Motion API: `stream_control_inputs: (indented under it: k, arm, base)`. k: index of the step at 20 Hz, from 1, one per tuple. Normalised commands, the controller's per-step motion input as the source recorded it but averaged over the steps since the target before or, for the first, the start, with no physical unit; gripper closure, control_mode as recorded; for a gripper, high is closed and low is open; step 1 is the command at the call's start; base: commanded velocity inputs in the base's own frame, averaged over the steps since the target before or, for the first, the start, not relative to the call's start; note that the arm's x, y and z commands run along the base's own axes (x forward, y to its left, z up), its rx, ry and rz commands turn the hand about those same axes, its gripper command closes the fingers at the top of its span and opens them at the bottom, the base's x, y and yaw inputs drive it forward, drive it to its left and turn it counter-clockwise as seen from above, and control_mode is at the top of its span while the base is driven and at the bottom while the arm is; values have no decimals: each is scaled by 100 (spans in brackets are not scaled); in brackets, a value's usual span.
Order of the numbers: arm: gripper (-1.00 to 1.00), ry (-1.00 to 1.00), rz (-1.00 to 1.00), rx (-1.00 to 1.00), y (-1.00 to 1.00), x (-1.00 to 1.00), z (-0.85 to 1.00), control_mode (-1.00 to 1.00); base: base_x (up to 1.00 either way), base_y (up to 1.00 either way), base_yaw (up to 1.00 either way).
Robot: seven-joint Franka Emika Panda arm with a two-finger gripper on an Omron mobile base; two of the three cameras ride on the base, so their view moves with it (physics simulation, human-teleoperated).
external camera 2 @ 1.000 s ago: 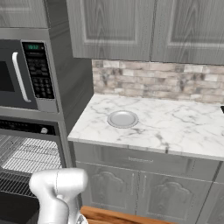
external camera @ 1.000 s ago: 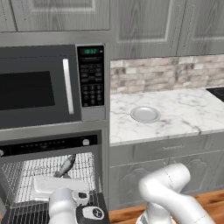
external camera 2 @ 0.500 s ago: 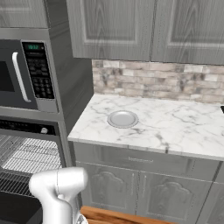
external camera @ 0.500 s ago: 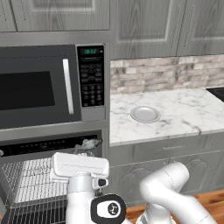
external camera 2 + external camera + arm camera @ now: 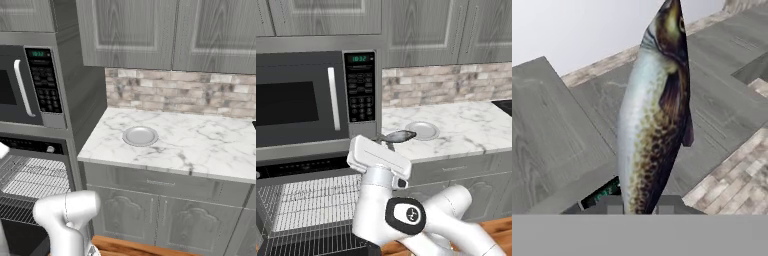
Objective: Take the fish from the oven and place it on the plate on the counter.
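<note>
The fish is off the rack and hangs in the air at counter height, pointing right, just left of the plate. My gripper is shut on its tail end, mostly hidden behind the white hand. In the hand view the fish rises between the two fingertips and fills the middle. The oven stands open below, its wire rack bare. The plate sits empty on the left part of the counter.
A microwave with a vertical handle sits directly above the oven, close to the left of my hand. The oven door hangs open low in front. A dark cooktop corner shows at the counter's far right.
My hand has come up out of the oven with the fish, rising from the rack to counter height and moving right toward the plate.
</note>
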Motion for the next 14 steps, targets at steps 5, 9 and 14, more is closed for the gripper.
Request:
stream_control_inputs:
  k: [5,9,14]
  arm:
    - [100,10,-2,20,-100,0,38,-100]
    - [100,17,-2,16,-100,4,20,-100]
    - [100,41,0,11,-100,22,1,-100]
  base:
    - [0,0,0]
    - [0,0,0]
    - [0,0,0]
